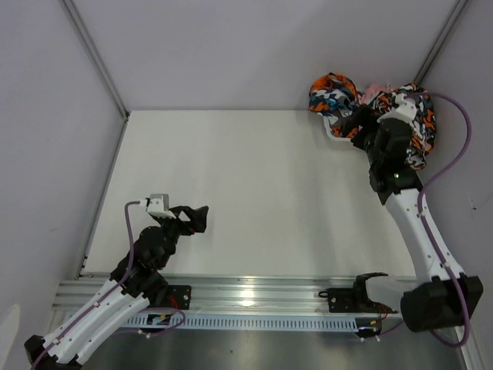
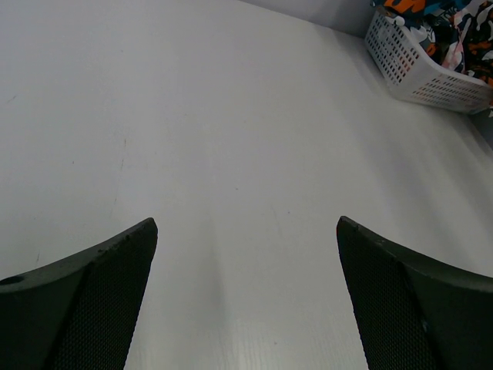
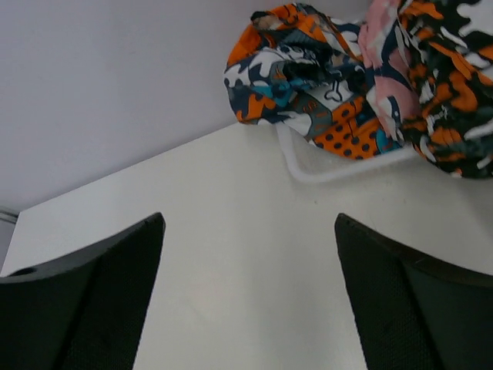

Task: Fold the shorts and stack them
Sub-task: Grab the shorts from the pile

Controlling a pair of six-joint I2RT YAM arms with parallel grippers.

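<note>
The shorts lie bunched in a white mesh basket [image 1: 333,129] at the table's far right corner. The teal-blue, orange and white pair [image 1: 333,94] hangs over the basket's left end, also in the right wrist view [image 3: 296,73]. The orange, black, white and grey blotched pair [image 1: 420,127] fills the right side, also in the right wrist view [image 3: 451,85]. My right gripper [image 1: 356,123] is open and empty, just in front of the basket [image 3: 339,171]. My left gripper [image 1: 192,218] is open and empty above the near left of the table; the basket [image 2: 420,65] shows far off.
A pink cloth [image 3: 389,69] lies between the two shorts. Grey walls close in the table at the back and both sides. A metal rail [image 1: 254,297] runs along the near edge.
</note>
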